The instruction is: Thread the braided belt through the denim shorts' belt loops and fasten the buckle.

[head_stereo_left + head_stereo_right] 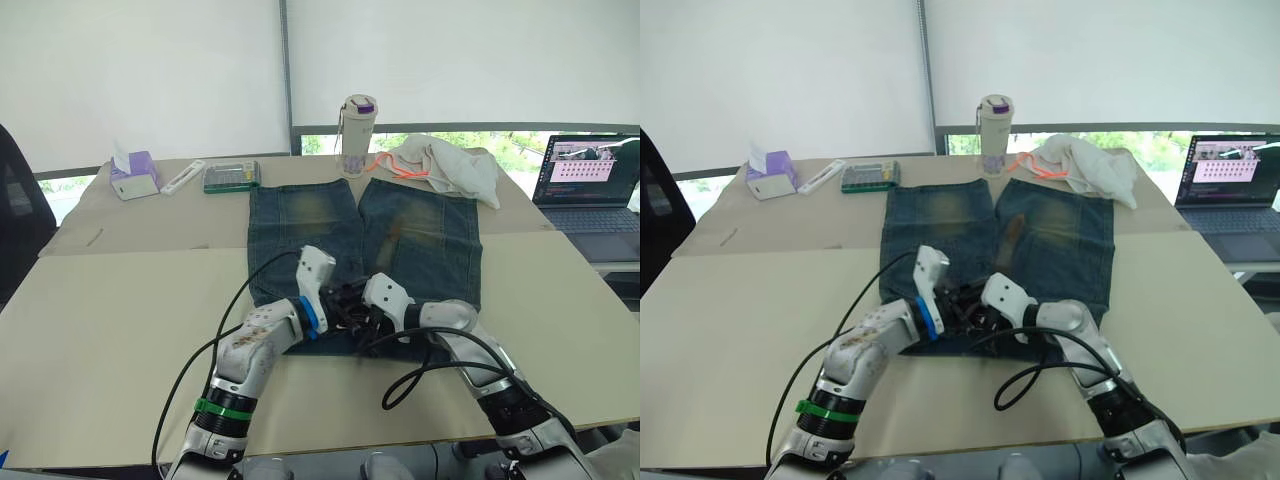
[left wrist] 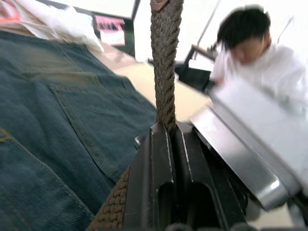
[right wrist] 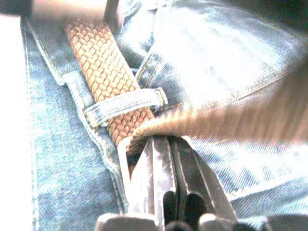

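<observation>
The denim shorts (image 1: 300, 240) lie flat on the table, legs pointing away and waistband nearest me. Both grippers meet at the middle of the waistband. My left gripper (image 2: 166, 127) is shut on the braided belt (image 2: 166, 57), whose brown strap rises straight out from between its fingers. In the right wrist view the belt (image 3: 103, 62) passes under a belt loop (image 3: 125, 106) on the waistband. Beside that loop is the silver buckle (image 3: 123, 151). My right gripper (image 3: 166, 142) is shut on the strap right there. In the head views the belt at the waistband is hidden behind the two grippers.
At the far table edge are a tissue box (image 1: 133, 175), a white remote (image 1: 182, 177), a green case (image 1: 231, 177), a bottle (image 1: 357, 125) and a white cloth (image 1: 450, 165). A laptop (image 1: 590, 180) stands at the right. Black cables (image 1: 230, 330) trail from my arms. A person (image 2: 250, 43) is nearby.
</observation>
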`<control>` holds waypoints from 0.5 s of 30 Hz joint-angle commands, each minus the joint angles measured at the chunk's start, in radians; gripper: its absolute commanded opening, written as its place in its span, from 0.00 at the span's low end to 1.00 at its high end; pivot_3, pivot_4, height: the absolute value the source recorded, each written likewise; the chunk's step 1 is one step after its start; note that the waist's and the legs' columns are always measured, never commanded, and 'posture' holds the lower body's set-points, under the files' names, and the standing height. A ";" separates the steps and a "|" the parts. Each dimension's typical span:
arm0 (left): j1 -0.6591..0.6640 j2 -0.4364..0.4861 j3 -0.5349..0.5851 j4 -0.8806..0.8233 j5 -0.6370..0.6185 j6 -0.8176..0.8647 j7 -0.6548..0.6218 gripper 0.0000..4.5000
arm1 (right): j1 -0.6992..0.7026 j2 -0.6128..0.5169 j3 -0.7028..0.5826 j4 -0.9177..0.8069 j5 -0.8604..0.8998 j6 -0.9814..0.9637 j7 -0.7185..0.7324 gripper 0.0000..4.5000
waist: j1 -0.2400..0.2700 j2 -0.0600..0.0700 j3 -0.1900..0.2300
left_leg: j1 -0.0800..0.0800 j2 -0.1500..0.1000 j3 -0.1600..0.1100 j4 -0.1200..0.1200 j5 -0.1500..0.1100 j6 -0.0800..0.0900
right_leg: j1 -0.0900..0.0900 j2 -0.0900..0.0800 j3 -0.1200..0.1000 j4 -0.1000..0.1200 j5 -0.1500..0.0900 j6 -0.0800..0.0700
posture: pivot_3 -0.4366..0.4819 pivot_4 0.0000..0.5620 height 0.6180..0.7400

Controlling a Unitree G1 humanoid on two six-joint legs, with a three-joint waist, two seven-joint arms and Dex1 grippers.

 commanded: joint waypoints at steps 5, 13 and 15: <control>-0.042 0.028 -0.053 -0.068 0.005 -0.081 -0.087 0.00 | 0.093 0.027 -0.038 -0.057 0.107 0.044 0.004 0.01 | 0.002 -0.001 0.003 | -0.001 -0.001 0.000 0.000 0.000 0.000 | 0.000 -0.001 0.000 -0.001 0.000 0.000 | 0.48 0.27 1.00; -0.027 0.036 -0.096 -0.004 0.078 -0.169 -0.086 0.00 | 0.171 -0.067 -0.180 -0.303 0.201 0.155 -0.039 0.01 | 0.006 0.002 0.012 | -0.005 -0.001 0.000 0.000 0.000 0.000 | -0.002 -0.001 -0.001 -0.001 0.000 0.000 | 0.48 0.27 1.00; -0.026 0.031 -0.094 0.008 0.083 -0.179 -0.082 0.00 | 0.196 -0.083 -0.207 -0.344 0.225 0.178 -0.050 0.01 | 0.006 0.002 0.013 | -0.006 -0.001 0.000 0.001 0.000 0.000 | -0.003 -0.001 -0.001 -0.001 0.000 0.000 | 0.48 0.27 1.00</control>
